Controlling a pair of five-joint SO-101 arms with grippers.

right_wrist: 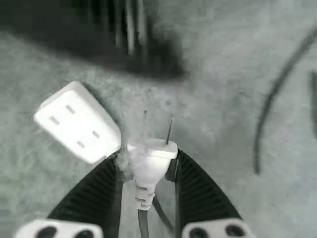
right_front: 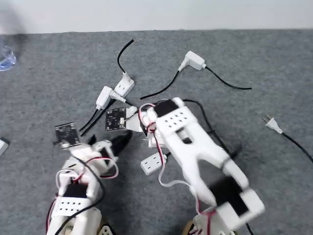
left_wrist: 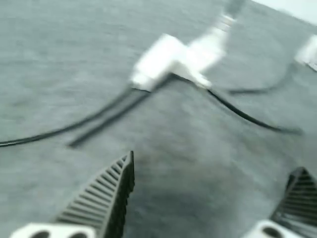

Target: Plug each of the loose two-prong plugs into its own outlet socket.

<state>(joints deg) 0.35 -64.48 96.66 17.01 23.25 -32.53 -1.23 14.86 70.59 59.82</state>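
Observation:
My right gripper (right_wrist: 147,161) is shut on a white two-prong plug (right_wrist: 151,148), its prongs pointing away from the wrist and just above the grey mat. A white outlet socket (right_wrist: 77,121) lies right beside the plug, slots facing up; it also sits by the right arm (right_front: 181,127) as the white outlet socket (right_front: 151,164). My left gripper (left_wrist: 213,163) is open over bare mat, facing a white socket-and-plug pair (left_wrist: 168,62) with black cables. The left gripper (right_front: 110,141) sits at the lower left. Another loose plug (right_front: 271,123) lies far right.
Two white socket blocks (right_front: 105,95) (right_front: 124,85) with cables lie behind the left arm, and another white piece (right_front: 193,61) farther back. Two small black boards (right_front: 67,133) (right_front: 116,118) are mounted on the arms. A dark blurred shape (right_wrist: 124,34) hangs beyond the held plug.

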